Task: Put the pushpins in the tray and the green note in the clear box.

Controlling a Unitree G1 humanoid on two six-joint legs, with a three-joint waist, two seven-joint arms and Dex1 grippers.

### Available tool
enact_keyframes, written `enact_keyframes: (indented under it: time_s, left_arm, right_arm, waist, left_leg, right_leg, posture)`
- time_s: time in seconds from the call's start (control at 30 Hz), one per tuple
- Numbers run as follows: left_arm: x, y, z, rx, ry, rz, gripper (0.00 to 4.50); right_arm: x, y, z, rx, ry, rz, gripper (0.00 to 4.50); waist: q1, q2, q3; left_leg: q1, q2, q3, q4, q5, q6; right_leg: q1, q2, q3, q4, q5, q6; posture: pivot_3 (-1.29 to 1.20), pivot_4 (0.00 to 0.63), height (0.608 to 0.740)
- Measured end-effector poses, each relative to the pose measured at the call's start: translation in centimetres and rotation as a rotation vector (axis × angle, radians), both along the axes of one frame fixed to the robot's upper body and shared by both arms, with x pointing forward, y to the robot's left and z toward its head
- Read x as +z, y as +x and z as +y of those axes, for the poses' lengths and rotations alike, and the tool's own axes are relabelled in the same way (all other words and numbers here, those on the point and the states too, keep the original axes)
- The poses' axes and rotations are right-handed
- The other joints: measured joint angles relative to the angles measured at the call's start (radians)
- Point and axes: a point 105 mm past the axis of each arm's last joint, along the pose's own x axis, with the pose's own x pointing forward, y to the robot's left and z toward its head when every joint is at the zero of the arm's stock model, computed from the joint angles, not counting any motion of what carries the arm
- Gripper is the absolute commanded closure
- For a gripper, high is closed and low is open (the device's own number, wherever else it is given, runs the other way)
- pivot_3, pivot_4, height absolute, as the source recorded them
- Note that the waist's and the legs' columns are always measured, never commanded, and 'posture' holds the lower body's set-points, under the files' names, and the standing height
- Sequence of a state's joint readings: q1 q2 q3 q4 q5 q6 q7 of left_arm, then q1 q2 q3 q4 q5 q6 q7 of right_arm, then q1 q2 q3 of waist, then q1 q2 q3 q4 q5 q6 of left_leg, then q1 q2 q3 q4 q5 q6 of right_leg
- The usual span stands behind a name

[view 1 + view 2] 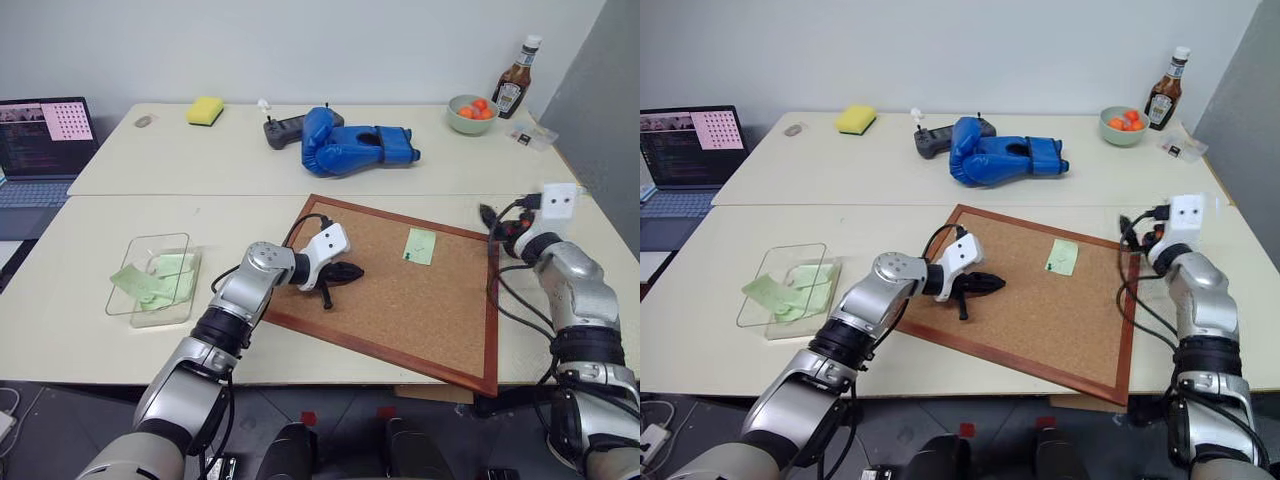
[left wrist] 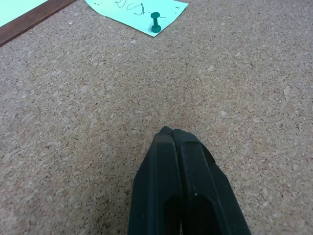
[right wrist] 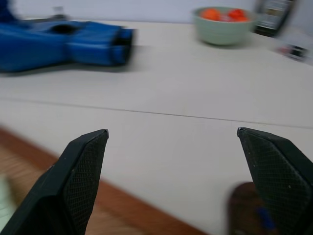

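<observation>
We see two pale tables (image 1: 250, 215) pushed together, a seam between them. On the far one lie a yellow sponge (image 1: 205, 110), a blue boxing glove (image 1: 352, 143), a dark controller (image 1: 284, 130), a green bowl of orange fruit (image 1: 472, 113) and a sauce bottle (image 1: 516, 80). On the near one rest the cork board (image 1: 410, 300) and the clear box (image 1: 155, 278); a laptop (image 1: 40, 150) sits far left.

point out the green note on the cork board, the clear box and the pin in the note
green note (image 1: 420, 246), left eye view, middle of the paper
clear box (image 1: 128, 268), left eye view, its left wall
pin (image 2: 155, 23), left wrist view, its green head
</observation>
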State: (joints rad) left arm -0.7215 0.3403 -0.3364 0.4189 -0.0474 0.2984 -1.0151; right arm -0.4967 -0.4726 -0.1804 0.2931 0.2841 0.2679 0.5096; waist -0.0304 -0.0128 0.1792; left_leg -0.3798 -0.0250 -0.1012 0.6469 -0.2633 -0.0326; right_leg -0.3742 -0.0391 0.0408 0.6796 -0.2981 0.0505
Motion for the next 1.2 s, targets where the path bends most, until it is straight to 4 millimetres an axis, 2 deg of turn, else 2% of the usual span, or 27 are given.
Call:
enact_keyframes:
  time_s: [0.1,0.2,0.37,0.47,0.6,0.7,0.9,1.2]
  left_arm:
    - [0.0,0.0,0.0,0.001,0.0,0.0,4.5]
    - [0.0,0.1,0.1,0.004,0.002,0.002,4.5]
    - [0.0,0.1,0.2,0.005,0.003,0.001,4.5]
    - [0.0,0.1,0.2,0.004,0.003,0.0,4.5]
    - [0.1,0.1,0.2,0.006,0.004,-0.004,4.5]
    - [0.2,0.1,0.3,0.006,0.004,-0.007,4.5]
    - [0.1,0.0,0.3,0.005,0.004,-0.008,4.5]
    - [0.2,0.1,0.2,0.005,0.005,-0.008,4.5]
  right_arm:
    - [-1.1,-2.2,4.6,0.261,0.009,0.016,0.02]
    - [-0.9,-3.5,7.5,0.421,-0.011,0.012,0.02]
    - [-2.3,-3.5,9.3,0.483,-0.061,0.052,0.02]
    - [-3.9,-3.0,9.6,0.476,-0.101,0.102,0.02]
    - [-4.5,-2.3,9.4,0.456,-0.113,0.13,0.02]
    - [-4.8,-2.2,9.3,0.455,-0.116,0.144,0.48]
    - [-4.8,-2.1,9.2,0.452,-0.096,0.144,1.79]
    - [-4.8,-2.1,9.4,0.45,-0.085,0.144,3.34]
  waist:
    - [0.0,0.0,0.0]
    - [-0.002,0.0,0.0]
    - [-0.002,0.0,0.0]
    - [-0.001,0.0,0.0]
    - [-0.002,0.0,0.0]
    - [-0.002,0.0,0.0]
    - [-0.002,0.0,0.0]
    - [-0.002,0.0,0.0]
  left_leg:
    - [0.0,0.0,0.0,0.0,0.0,0.0]
    - [0.0,0.0,0.0,0.001,0.0,0.0]
    - [0.001,0.0,-0.001,0.0,0.0,0.0]
    - [0.0,0.0,-0.001,0.0,0.0,0.0]
    - [0.0,0.0,-0.001,0.0,0.0,0.0]
    - [0.0,0.0,-0.001,0.0,0.0,0.0]
    - [0.0,0.0,-0.001,0.0,0.0,0.0]
    - [0.0,0.0,-0.001,0.0,0.0,0.0]
  right_leg:
    - [0.0,0.0,0.0,0.0,0.0,0.0]
    - [0.0,0.0,0.0,0.0,0.0,0.0]
    - [0.0,0.0,0.0,0.0,0.0,0.0]
    - [0.0,0.0,0.0,0.0,0.0,0.0]
    - [0.0,0.0,0.0,0.0,0.0,0.0]
    - [-0.001,0.0,0.0,0.0,0.0,0.0]
    - [-0.001,0.0,0.0,0.0,0.0,0.0]
    - [-0.001,0.0,0.0,0.0,0.0,0.0]
  posture:
    - [0.0,0.15,0.74]
    - [0.0,0.15,0.74]
    - [0.0,0.15,0.74]
    - [0.0,0.15,0.74]
    - [0.0,0.15,0.74]
    - [0.0,0.15,0.74]
    - [0.0,0.15,0.74]
    - [0.0,0.15,0.74]
